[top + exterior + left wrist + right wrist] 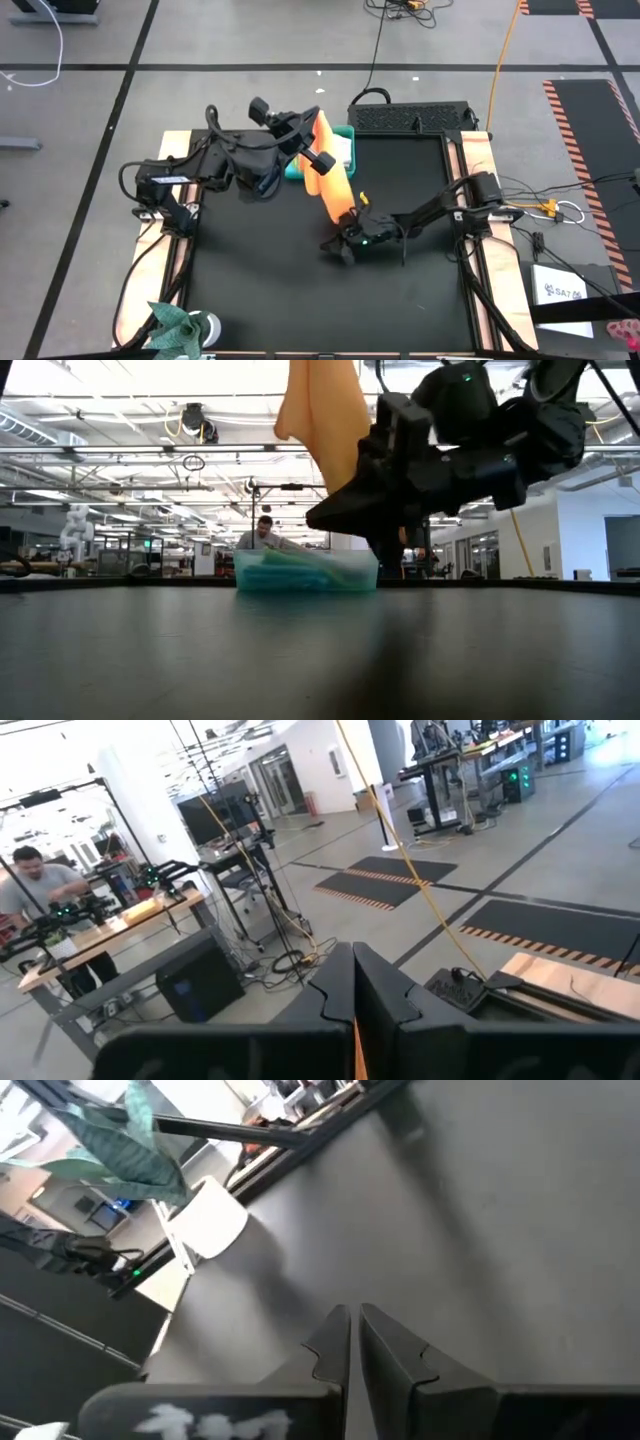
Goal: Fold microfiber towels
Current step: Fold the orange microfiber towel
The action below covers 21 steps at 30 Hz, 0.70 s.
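An orange-yellow towel (335, 170) hangs in the air over the black table (260, 290), in front of the teal bin (343, 150). My left gripper (318, 158) is high up and shut on the towel's upper part. In the low view the towel (318, 415) drops from the top of the picture, and its lower end is hidden behind my right gripper (312, 518). That gripper sits lower, near the table's middle, with its fingers (340, 1342) together. No cloth shows between them in the right wrist view. More towels (290, 565) lie in the bin. My left gripper pinches the orange-yellow towel between its two fingers; a thin strip of cloth (356, 1055) shows in the slit between them. The fingers point about level. The towel hangs below them, clear of the table. Whether my right gripper touches the towel, I cannot tell.
The teal bin (305, 572) stands at the table's far edge, middle. A teal paper plant (175, 322) and a white cup (207, 325) sit at the near left corner. Wooden rails (488, 250) line both sides. The black mat in front is bare.
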Each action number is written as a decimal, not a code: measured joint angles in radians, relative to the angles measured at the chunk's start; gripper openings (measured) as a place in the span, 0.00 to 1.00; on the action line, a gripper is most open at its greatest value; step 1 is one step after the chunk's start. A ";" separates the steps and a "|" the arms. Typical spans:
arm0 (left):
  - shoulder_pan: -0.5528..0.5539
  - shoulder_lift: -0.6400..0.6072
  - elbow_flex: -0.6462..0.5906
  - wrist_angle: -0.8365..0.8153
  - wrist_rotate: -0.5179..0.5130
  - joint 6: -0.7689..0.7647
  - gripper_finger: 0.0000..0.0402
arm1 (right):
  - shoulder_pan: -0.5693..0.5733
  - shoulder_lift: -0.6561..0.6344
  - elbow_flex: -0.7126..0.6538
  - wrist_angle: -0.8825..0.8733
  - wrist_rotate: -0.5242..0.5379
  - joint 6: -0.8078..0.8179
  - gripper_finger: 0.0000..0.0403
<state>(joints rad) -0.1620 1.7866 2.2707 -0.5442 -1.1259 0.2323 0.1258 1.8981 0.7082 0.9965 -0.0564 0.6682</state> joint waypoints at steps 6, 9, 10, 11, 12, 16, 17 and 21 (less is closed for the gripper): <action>-0.009 0.000 0.000 -0.035 -0.002 -0.010 0.00 | -0.024 -0.049 -0.009 -0.046 0.019 -0.059 0.01; -0.010 0.000 0.000 -0.050 -0.001 -0.031 0.00 | -0.042 -0.123 -0.021 -0.149 0.096 -0.115 0.00; -0.010 0.000 0.000 -0.057 -0.002 -0.036 0.00 | -0.049 -0.149 -0.023 -0.195 0.129 -0.134 0.01; -0.010 0.000 0.000 -0.064 -0.002 -0.046 0.00 | -0.056 -0.178 -0.024 -0.245 0.151 -0.155 0.01; -0.010 0.000 0.000 -0.068 -0.002 -0.058 0.00 | -0.063 -0.204 -0.025 -0.295 0.169 -0.177 0.01; -0.010 0.000 0.000 -0.076 -0.002 -0.105 0.00 | -0.088 -0.272 -0.025 -0.429 0.219 -0.236 0.01; -0.010 0.000 0.001 -0.084 -0.002 -0.115 0.00 | -0.094 -0.283 -0.025 -0.446 0.224 -0.245 0.01; -0.009 0.000 0.001 -0.140 -0.001 -0.162 0.00 | -0.119 -0.327 -0.026 -0.480 0.243 -0.274 0.01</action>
<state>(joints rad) -0.1715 1.7866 2.2715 -0.6843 -1.1267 0.0703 0.0065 1.5713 0.6827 0.5164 0.1867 0.3942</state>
